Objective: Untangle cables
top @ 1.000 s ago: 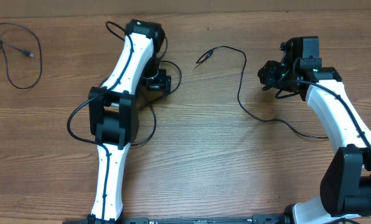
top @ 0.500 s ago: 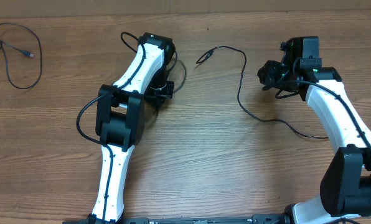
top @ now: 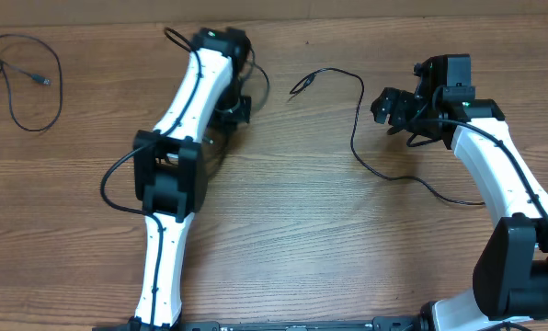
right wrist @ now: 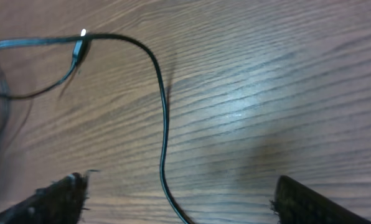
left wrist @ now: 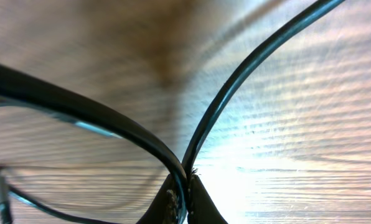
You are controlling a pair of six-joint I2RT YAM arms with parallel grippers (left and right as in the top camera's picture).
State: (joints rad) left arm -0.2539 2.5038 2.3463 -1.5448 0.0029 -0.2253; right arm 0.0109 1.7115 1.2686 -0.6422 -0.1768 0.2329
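Overhead camera: fixed high, looking straight down on the whole worktop (top: 302, 230). Left wrist camera: very close above the wood, a cable (left wrist: 248, 65) filling frame. Right wrist camera: higher, tilted downward; its curved cable (right wrist: 164, 124) also shows overhead.

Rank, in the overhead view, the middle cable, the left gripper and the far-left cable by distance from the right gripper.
From the right gripper:
1. middle cable, just beside it.
2. left gripper, beyond that cable.
3. far-left cable, at the view's top-left.

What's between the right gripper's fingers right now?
Nothing: one thin black cable lies on the table, beyond the fingers of the open right gripper; the right wrist view shows it.
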